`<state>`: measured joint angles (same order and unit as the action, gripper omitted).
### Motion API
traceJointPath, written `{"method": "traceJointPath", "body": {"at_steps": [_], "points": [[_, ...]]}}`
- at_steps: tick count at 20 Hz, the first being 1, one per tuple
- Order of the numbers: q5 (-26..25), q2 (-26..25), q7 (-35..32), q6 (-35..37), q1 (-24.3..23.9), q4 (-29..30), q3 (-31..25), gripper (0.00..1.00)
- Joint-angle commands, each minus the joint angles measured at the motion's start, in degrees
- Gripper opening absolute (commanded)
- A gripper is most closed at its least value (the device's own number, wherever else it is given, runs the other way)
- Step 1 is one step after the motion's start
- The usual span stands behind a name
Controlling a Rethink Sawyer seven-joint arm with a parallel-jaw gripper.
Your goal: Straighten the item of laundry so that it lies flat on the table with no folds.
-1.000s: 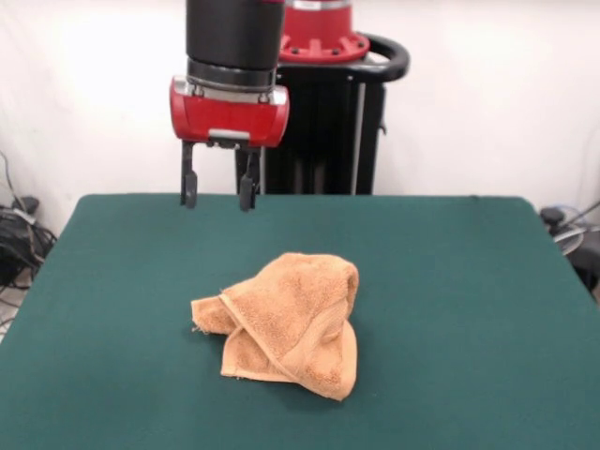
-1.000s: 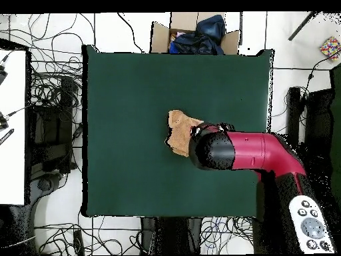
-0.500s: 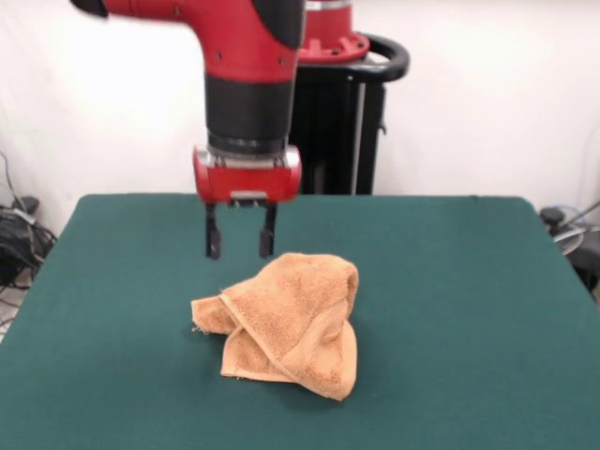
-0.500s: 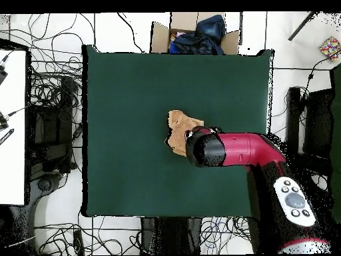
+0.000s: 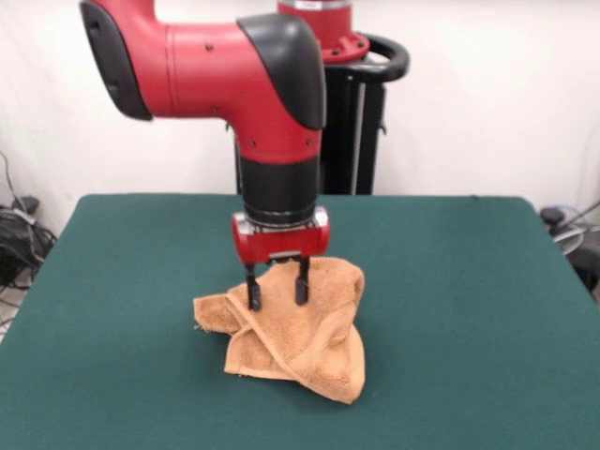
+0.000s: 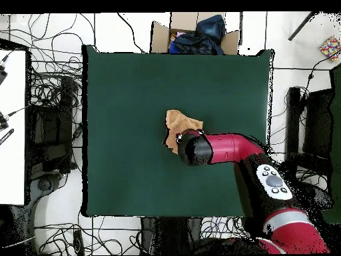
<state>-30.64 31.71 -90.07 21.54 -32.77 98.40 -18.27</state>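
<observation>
The item of laundry (image 5: 291, 330) is an orange-tan towel lying crumpled and folded over itself near the middle of the dark green table (image 5: 469, 309). My gripper (image 5: 277, 291) points straight down over the towel's rear part. It is open, and its two dark fingers (image 5: 253, 292) reach into the top of the cloth heap. From overhead, the towel (image 6: 178, 123) peeks out beyond the arm's black wrist (image 6: 192, 149), which hides the gripper and part of the cloth; the table (image 6: 126, 100) spreads wide around it.
A cardboard box (image 6: 193, 35) with dark blue cloth stands off the table's far edge in the overhead view. Cables (image 6: 53, 107) litter the floor beside the table. A white desk (image 6: 12, 127) borders the left.
The arm has swung toward the table's middle and come down, from well above and behind the towel to fingers in its top. The towel's outline has shifted slightly.
</observation>
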Motion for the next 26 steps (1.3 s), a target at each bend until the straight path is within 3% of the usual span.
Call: {"method": "traceJointPath", "body": {"at_steps": [1,26], "points": [[-1.7,-4.3,-6.1,-2.8,2.9,-4.5,2.1,1.00],[0.8,-4.7,-2.4,4.0,4.6,-13.2,0.3,1.00]]}}
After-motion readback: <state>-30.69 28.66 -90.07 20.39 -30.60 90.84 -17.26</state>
